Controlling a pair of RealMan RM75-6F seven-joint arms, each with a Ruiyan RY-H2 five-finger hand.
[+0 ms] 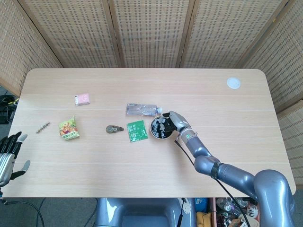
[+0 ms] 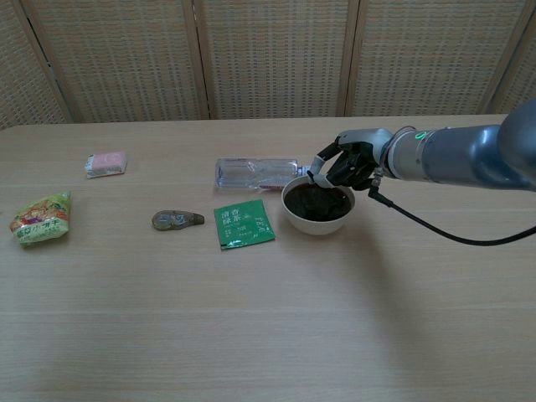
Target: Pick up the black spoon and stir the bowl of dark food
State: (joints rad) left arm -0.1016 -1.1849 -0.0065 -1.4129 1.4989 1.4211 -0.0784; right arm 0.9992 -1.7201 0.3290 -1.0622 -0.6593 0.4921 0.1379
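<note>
Right robot hand [image 2: 350, 164] poised over the far rim of the bowl of dark food [image 2: 316, 206] mid-tabletop [image 2: 268, 318], fingers curled in, apparently pinching the black spoon [image 2: 311, 178] tip-down into the food for stirring; left robot hand [image 1: 8, 152] spread, idle.

Frame centre: you see a clear bottle [image 1: 141, 109] lying flat | below it a green packet [image 1: 137, 130] | left: tape dispenser [image 1: 112, 128], snack bag [image 1: 69, 128], pink pack [image 1: 82, 99] | upper right: white disc [image 1: 233, 83]
</note>
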